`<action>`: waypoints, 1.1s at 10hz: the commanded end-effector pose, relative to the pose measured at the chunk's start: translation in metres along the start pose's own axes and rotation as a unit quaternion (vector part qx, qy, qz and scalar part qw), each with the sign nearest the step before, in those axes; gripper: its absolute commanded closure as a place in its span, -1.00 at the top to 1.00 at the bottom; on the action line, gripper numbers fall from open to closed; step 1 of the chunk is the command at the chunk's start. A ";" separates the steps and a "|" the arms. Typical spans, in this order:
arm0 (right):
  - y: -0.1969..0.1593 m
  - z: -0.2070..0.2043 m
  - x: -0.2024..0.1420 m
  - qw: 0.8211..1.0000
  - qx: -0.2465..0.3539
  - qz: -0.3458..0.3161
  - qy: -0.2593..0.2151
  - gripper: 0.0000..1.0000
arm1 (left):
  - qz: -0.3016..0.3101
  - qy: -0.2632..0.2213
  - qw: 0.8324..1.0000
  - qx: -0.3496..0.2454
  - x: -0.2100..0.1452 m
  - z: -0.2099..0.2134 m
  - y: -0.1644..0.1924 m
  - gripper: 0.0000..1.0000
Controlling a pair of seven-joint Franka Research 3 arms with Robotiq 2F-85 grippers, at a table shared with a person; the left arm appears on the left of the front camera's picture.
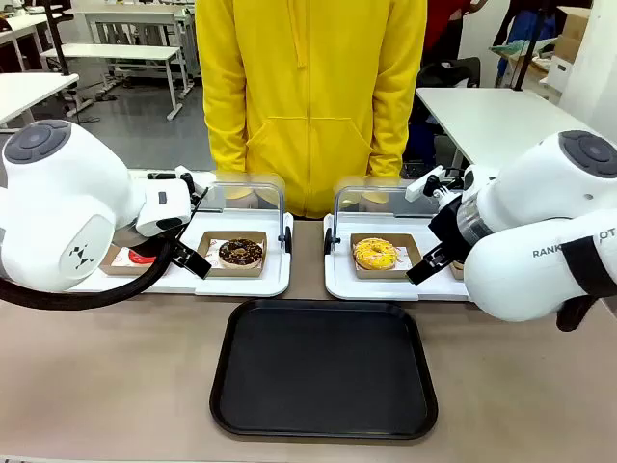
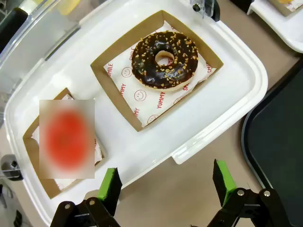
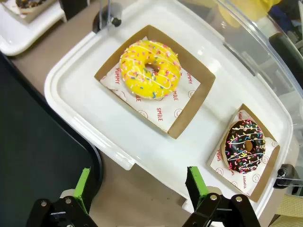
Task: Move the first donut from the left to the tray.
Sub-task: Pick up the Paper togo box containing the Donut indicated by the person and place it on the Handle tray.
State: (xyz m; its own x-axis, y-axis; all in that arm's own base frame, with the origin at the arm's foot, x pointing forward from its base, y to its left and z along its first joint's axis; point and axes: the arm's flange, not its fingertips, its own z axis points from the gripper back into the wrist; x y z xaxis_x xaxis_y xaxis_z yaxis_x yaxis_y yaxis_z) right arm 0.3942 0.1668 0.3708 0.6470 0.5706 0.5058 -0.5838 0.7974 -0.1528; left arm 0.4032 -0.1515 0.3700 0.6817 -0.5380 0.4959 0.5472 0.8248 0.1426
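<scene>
The red glazed donut (image 2: pixel 66 139) lies in its brown cardboard holder at the left end of a white tray (image 2: pixel 199 118); in the front view the red donut (image 1: pixel 142 257) peeks out from behind my left arm. My left gripper (image 2: pixel 165 189) is open above that tray's near edge, to the right of the donut, with nothing between its fingers. The black tray (image 1: pixel 324 367) lies at the table's middle front, bare. Over the right white tray's near edge, my right gripper (image 3: pixel 139 189) hangs open, holding nothing.
A chocolate donut with nuts (image 2: pixel 164 59) sits beside the red one. A yellow donut (image 3: pixel 150 69) and a chocolate sprinkled donut (image 3: pixel 244 145) lie on the right white tray (image 3: pixel 94 109). Both clear lids are raised at the back. A person in yellow (image 1: pixel 310 96) stands behind the table.
</scene>
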 end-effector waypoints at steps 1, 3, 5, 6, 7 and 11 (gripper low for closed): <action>0.000 0.000 0.000 1.000 0.000 0.000 0.000 1.00 | 0.000 0.000 1.000 0.000 0.000 0.000 0.000 1.00; 0.000 0.000 0.000 1.000 0.000 0.000 0.000 1.00 | 0.000 0.000 1.000 0.000 0.000 0.000 0.000 1.00; 0.000 0.000 0.000 1.000 0.000 0.000 0.000 1.00 | 0.000 0.000 1.000 0.000 0.000 0.000 0.000 1.00; 0.000 0.000 0.000 1.000 0.000 0.000 0.000 1.00 | 0.000 0.000 1.000 0.000 0.000 0.000 0.000 1.00; 0.000 0.000 0.000 1.000 0.000 0.000 0.000 1.00 | 0.000 0.000 1.000 0.000 0.000 0.000 0.000 1.00; -0.006 0.023 0.024 1.000 -0.012 0.005 -0.015 1.00 | -0.002 -0.018 1.000 -0.010 0.013 0.021 0.009 1.00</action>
State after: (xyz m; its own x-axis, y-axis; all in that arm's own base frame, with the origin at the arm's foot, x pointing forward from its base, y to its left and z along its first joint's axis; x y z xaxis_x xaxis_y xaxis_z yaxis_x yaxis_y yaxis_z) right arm 0.3966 0.1678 0.3788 0.6388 0.5701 0.5167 -0.5829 0.7969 -0.1586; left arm 0.4045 -0.1526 0.3764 0.6760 -0.5350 0.5067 0.5459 0.8255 0.1433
